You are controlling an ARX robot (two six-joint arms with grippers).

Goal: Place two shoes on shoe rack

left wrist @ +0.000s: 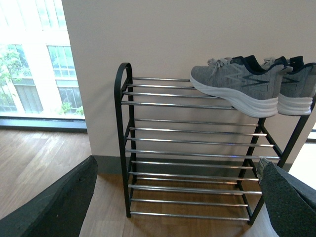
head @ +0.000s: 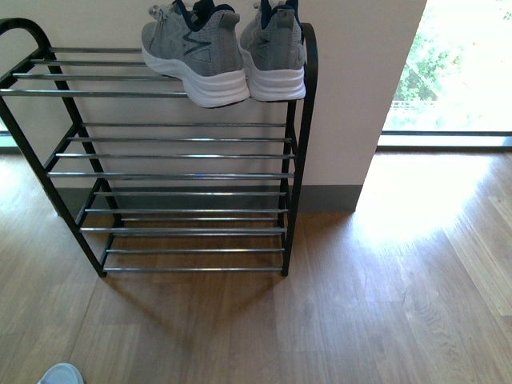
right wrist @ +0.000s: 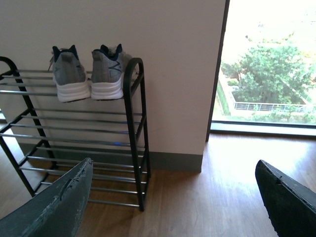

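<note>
My left gripper [left wrist: 177, 168] stands wide with nothing between its fingers, and my right gripper [right wrist: 174, 165] is the same: spread and empty. Both hang back from the shoe rack [head: 172, 175], above the wooden floor [head: 360, 304].

Both shoes sit on the top tier at the rack's right end, close side by side. The shoe nearer the middle [head: 196, 56] and the shoe at the end [head: 276, 52] have their toes to the wall [head: 360, 80] and their heels toward me. I judge they lie across the bars that way so that several bars carry each sole. The curved end frame just beside the end shoe should keep it from sliding off sideways. The lower tiers hold nothing, and the task looks finished to me.

The front view shows neither arm, so only the wrist views tell me how the fingers stand. The left wrist view gives the pair in profile, with the heels reaching out past the front bar. The right wrist view shows the heels end on, level with each other. Only the front view catches a pale rounded thing [head: 60, 374] at the floor's near edge. I cannot tell what it is.
</note>
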